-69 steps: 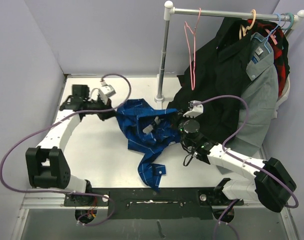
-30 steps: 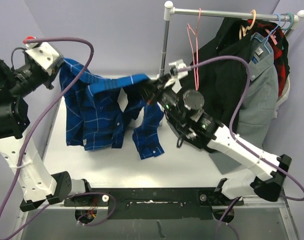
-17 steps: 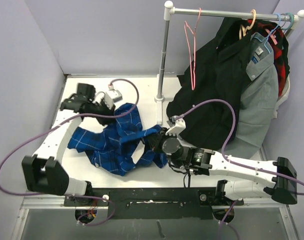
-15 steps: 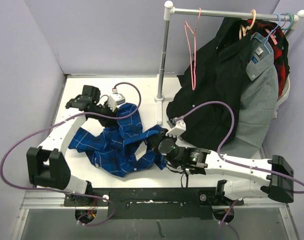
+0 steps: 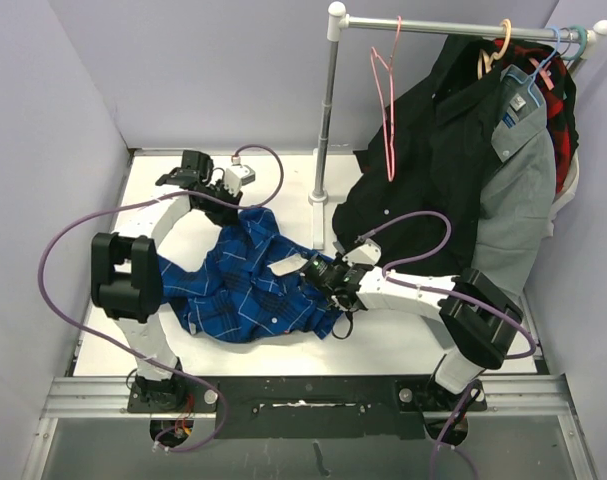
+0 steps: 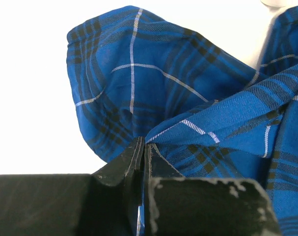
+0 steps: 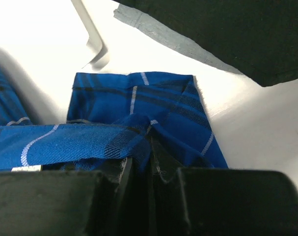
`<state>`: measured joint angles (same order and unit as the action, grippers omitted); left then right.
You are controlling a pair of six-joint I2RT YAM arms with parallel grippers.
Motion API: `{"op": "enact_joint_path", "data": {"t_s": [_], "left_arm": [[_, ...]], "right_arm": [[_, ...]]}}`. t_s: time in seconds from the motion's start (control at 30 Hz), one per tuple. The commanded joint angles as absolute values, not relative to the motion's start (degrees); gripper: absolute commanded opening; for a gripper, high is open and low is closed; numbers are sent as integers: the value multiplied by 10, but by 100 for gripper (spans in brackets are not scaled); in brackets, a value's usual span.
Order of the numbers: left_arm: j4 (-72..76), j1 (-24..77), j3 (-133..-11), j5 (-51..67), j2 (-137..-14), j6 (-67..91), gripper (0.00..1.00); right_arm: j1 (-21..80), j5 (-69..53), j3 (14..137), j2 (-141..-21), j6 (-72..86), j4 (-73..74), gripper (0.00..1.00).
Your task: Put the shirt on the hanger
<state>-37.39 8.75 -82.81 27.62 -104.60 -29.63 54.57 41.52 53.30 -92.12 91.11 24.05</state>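
**Shirt position.** The shirt (image 5: 241,292) lies crumpled on the table (image 5: 173,232), partly spread, between the two arms. It is well apart from the hanger (image 5: 386,110). No part of the cloth touches the wire.

**Hanger position.** The pink hanger hangs by its hook from the rail (image 5: 453,27), bare, just left of a black garment (image 5: 423,180) and a grey collared shirt (image 5: 518,190) on the same rail.

**Left gripper.** The left gripper (image 6: 142,147) is at the far edge of the shirt. In the left wrist view the jaws are pressed almost together, with a pinched fold of blue plaid cloth (image 6: 188,98) emerging from between the tips.

**Right gripper.** The right gripper (image 7: 149,147) is at the shirt's right side, near the foot of the rack pole (image 5: 324,130). In the right wrist view the jaws are likewise closed to a thin slit on a fold of the shirt (image 7: 139,98), close to a hemmed corner. The black garment's lower edge (image 7: 227,34) lies just beyond.

**Task progress.** Judged early. Both grips on the cloth are established, but they appear to hold bunched folds, and whether either is a shoulder or the collar cannot be told. Outstanding steps: lift and open the shirt, carry it to the rail, and work each shoulder over an arm of the hanger. None of these is done.
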Motion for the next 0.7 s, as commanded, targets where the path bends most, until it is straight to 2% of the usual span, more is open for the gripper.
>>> {"op": "enact_joint_path", "data": {"t_s": [0.0,0.07,0.13,0.17,0.23,0.27,0.33,0.47,0.67], "left_arm": [[-380,81,-905,272,-1097,-288,0],[-410,83,-928,293,-1110,-280,0],[-446,88,-947,303,-1102,-261,15],[-460,92,-955,295,-1088,-245,30],[-492,96,-971,281,-1048,-211,92],[-509,96,-977,283,-1021,-196,97],[-524,92,-974,297,-962,-163,98],[-515,109,-904,400,-863,-80,98],[-477,161,-783,352,-866,-49,98]], "right_arm": [[534,435,549,-923,922,262,0],[530,431,544,-921,891,244,0],[528,424,533,-917,837,192,0],[527,414,528,-915,808,164,0],[522,390,525,-909,768,137,0],[522,388,524,-904,760,134,0],[521,388,516,-894,744,122,0],[516,381,503,-877,743,115,0],[514,366,503,-870,697,78,0]]}}
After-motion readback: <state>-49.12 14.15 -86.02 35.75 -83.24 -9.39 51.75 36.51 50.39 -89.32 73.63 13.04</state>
